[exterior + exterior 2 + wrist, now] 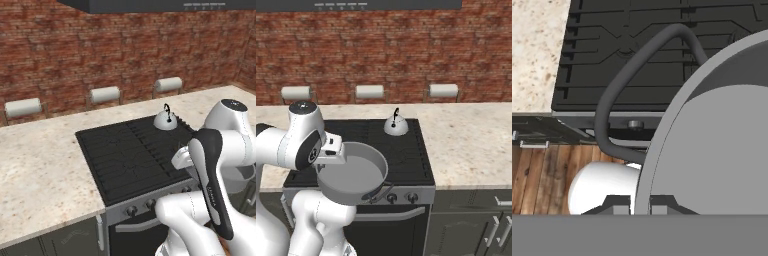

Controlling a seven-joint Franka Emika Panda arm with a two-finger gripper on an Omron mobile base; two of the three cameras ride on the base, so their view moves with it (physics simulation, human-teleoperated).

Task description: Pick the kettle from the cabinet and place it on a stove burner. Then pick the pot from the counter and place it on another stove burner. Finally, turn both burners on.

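red brick wall runs behind a beige speckled counter (40, 165) in the left base view, with three padded stool backs (105, 94) along it. set into the counter is a black stove (130, 155), knobs along its front edge. the kettle (165, 120) sits upright on the burner at 1 o'clock on the cooktop, near the back right corner. the white arm (220, 165) rises at 4 o'clock and covers the stove's front right corner.

from the right base view, the kettle (396, 125) stands on the back burner at 1 o'clock. the pot (352, 174) hangs in the air over the stove's front edge at 7 o'clock, held by its rim at the left side.

in the hand view, the gripper (641, 204) is pinched narrow on the pot's rim (662, 135), one finger on each side of the wall. a dark loop handle (619, 90) curves up at 11 o'clock, over the grates (612, 45). wood floor (542, 175) shows at 8 o'clock.
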